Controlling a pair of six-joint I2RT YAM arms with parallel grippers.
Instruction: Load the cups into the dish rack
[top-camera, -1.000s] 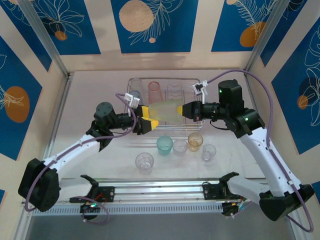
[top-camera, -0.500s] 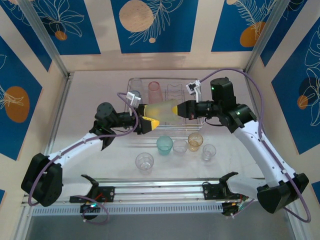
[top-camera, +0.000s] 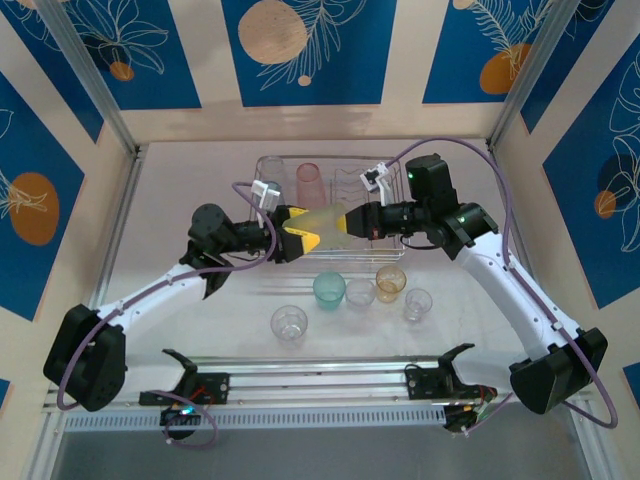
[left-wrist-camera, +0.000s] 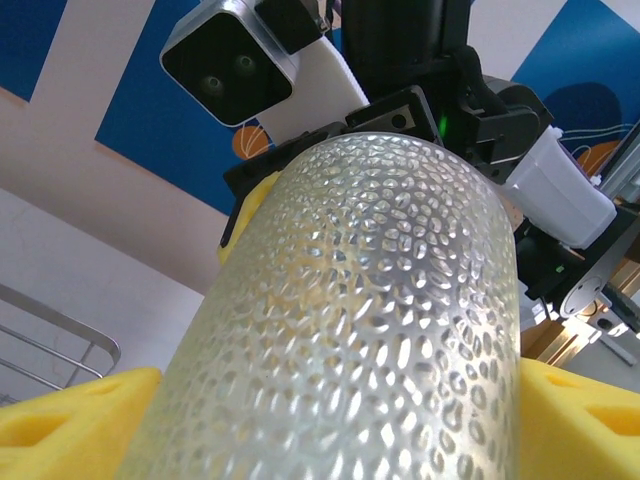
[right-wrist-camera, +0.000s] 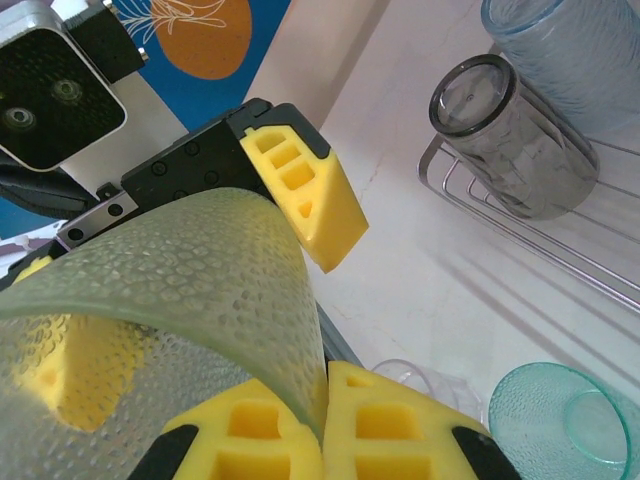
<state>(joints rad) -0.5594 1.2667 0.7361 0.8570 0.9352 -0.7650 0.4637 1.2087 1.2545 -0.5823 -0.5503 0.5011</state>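
A yellow-green dimpled cup (top-camera: 326, 220) hangs sideways above the front of the dish rack (top-camera: 392, 161), with a gripper at both ends. My left gripper (top-camera: 303, 231) is closing around its body; in the left wrist view the cup (left-wrist-camera: 350, 320) runs between the yellow fingers (left-wrist-camera: 70, 420). My right gripper (top-camera: 351, 221) pinches the cup's rim wall (right-wrist-camera: 200, 290) between its pads (right-wrist-camera: 400, 430). A pink cup (top-camera: 310, 180), a grey cup (right-wrist-camera: 510, 140) and a blue cup (right-wrist-camera: 570, 50) are in the rack. On the table stand a teal cup (top-camera: 329, 289), an amber cup (top-camera: 390, 283) and clear cups (top-camera: 289, 324).
The rack's wire edge (right-wrist-camera: 480, 200) runs just in front of the held cup. Two more clear cups (top-camera: 359, 293) (top-camera: 418, 304) stand in the row in front of the rack. A metal rail (top-camera: 320, 380) crosses the near edge between the arm bases.
The right arm has reached further left, and the cup has shifted left with it, deeper between the left fingers. The left arm has barely moved.
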